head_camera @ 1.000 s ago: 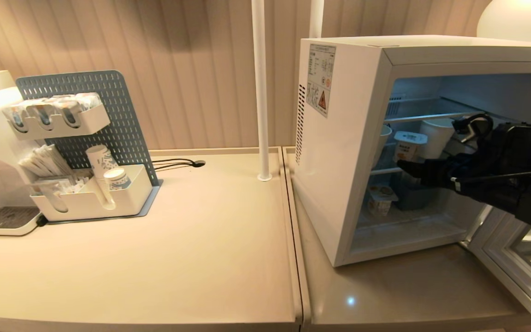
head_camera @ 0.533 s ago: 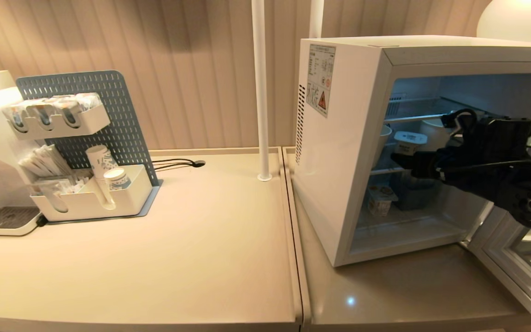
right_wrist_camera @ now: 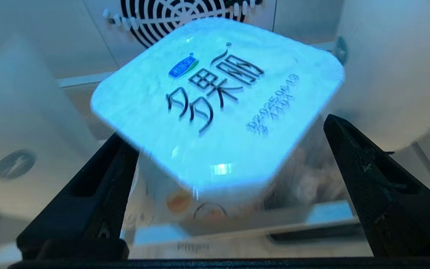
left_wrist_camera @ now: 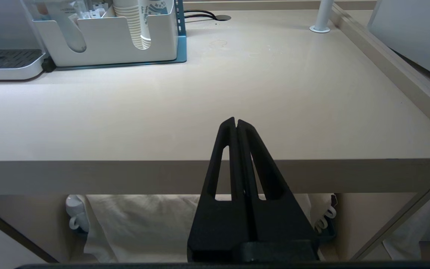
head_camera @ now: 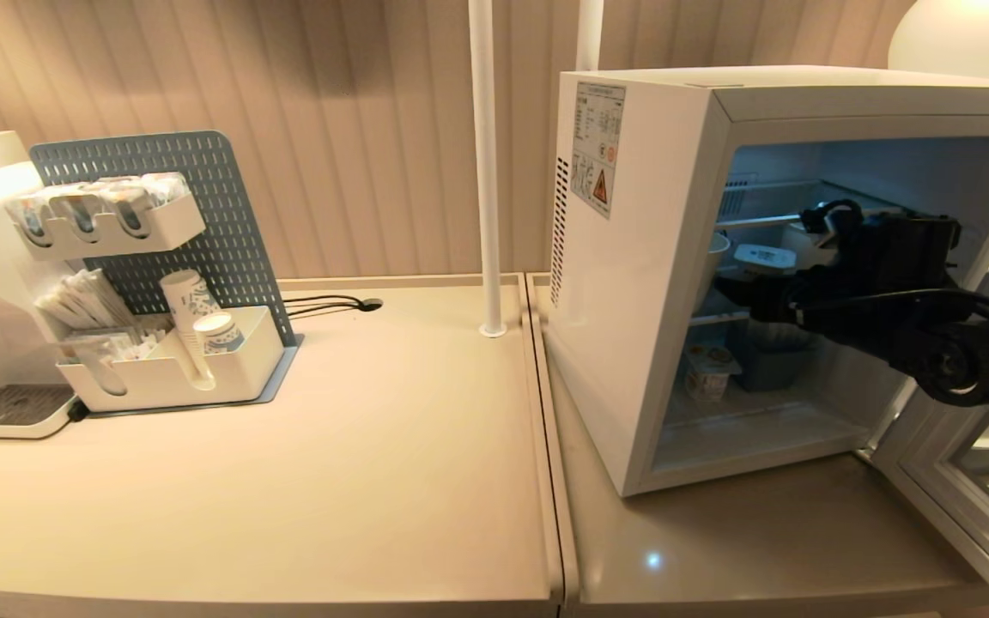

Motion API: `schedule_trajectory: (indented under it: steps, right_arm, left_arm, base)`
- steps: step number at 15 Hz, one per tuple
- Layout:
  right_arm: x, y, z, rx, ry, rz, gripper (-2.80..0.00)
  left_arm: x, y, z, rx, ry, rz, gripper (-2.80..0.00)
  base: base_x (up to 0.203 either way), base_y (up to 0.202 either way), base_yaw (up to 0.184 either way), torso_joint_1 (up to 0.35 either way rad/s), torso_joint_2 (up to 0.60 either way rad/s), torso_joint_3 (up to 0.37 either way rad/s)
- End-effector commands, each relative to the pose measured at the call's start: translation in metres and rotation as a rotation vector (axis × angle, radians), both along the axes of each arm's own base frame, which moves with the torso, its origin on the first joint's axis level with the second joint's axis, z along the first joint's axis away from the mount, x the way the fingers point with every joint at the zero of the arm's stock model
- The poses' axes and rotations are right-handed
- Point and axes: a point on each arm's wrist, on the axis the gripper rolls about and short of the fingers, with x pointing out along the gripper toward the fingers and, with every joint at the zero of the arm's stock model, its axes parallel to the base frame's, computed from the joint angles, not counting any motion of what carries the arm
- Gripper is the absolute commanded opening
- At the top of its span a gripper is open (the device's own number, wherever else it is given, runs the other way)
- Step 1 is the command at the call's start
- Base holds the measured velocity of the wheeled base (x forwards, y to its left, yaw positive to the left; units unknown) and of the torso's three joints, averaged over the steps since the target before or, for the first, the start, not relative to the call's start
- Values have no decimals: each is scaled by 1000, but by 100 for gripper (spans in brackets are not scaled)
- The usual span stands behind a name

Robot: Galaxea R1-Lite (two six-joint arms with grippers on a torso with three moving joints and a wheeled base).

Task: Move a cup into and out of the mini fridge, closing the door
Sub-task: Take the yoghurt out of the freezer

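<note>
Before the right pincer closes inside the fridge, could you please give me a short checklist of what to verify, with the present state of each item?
1. White box-shaped mini fridge open, its glass-windowed door swung aside: ok.
2. Right pincer open: ok.
3. Square foil-lidded white yogurt cup between its black fingers: ok.
4. Fingers far enough along the cup's sides for a firm grip: cannot tell.
5. Tall white container beside the cup out of the fingers' way: cannot tell.
6. Left pincer shut, parked at the beige counter's front edge: ok.
</note>
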Motion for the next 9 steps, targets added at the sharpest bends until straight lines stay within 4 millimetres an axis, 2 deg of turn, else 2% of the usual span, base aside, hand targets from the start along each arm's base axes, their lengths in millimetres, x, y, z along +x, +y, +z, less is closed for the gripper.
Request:
schedule_trajectory:
  steps: [1, 2, 5, 9]
  right_arm:
    - [8, 1, -4, 0, -1, 1, 0]
    - [9, 1, -5, 0, -1, 1, -280]
    - [8, 1, -3, 1, 10, 0, -280]
    - [-9, 0, 6, 28, 12, -3, -280]
  left_arm:
    - [0, 0, 0, 0, 1, 0, -280]
    - [0, 0, 0, 0, 1, 0, -280]
    - [0, 0, 0, -2, 1, 0, -280]
    - [0, 0, 0, -2, 1, 0, -280]
  base:
    - [0, 0, 0, 0, 0, 0]
    - [0, 0, 0, 0, 0, 0]
    - [0, 0, 0, 0, 0, 0]
    - [0, 0, 0, 0, 0, 0]
